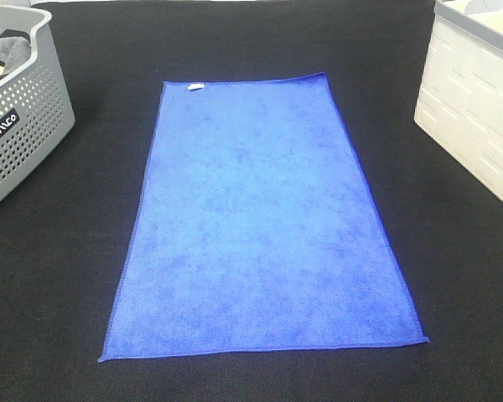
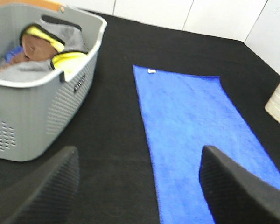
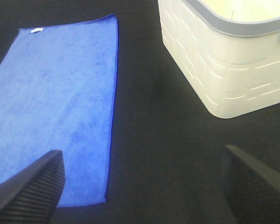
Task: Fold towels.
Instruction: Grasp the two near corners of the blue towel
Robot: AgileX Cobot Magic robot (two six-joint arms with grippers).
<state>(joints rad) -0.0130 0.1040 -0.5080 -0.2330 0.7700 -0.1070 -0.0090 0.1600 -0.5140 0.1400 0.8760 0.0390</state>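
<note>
Spread wide and empty at both left gripper (image 2: 139, 191) and right gripper (image 3: 144, 186), on the near side of the blue towel (image 1: 264, 226), flat mid-table between grey basket (image 1: 29, 126), left, and white bin (image 1: 474, 117), right. Could pinch fuzz only, or grip the corners unevenly, skewing the fold.

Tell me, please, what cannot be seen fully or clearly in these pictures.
- Grey basket: in the high view, the left edge cuts it and its wall hides most contents. In the left wrist view, the contents are a blurred heap.
- White basket: every view cuts it at an edge; its floor never shows.
- Towel: in the left wrist view, a finger of the left gripper and the picture's edge hide its near end.
- White tag: too small to read.
</note>
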